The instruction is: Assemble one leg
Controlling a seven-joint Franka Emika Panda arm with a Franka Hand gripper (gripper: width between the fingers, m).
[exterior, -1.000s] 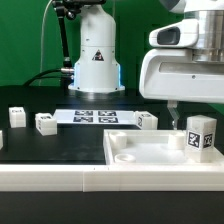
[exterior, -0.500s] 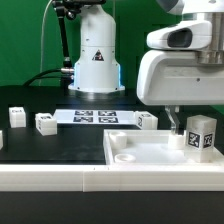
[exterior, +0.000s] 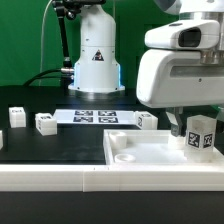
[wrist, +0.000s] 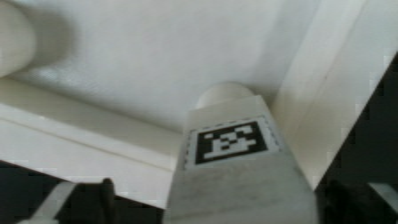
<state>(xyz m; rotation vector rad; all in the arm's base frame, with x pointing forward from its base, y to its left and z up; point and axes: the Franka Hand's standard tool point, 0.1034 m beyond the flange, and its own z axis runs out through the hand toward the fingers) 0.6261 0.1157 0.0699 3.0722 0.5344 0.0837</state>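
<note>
The leg (exterior: 200, 133), a white post with a black-and-white tag, stands upright in the corner of the large white panel (exterior: 140, 152) at the exterior view's right. My gripper (exterior: 194, 128) hangs over it with a jaw on either side. One finger (exterior: 172, 124) shows apart from the post; the other is hidden. In the wrist view the leg (wrist: 231, 150) rises between the dark fingers (wrist: 103, 198), with a strip of panel (wrist: 125, 60) showing between one finger and the post. The gripper is open around the leg.
Four loose white legs (exterior: 16, 116) (exterior: 45, 122) (exterior: 148, 120) lie on the black table beside the marker board (exterior: 95, 116). The arm's white base (exterior: 97, 60) stands behind. The panel's raised rim (exterior: 110, 178) runs along the front.
The gripper body has shifted slightly towards the exterior view's left. The leg stays in place on the panel.
</note>
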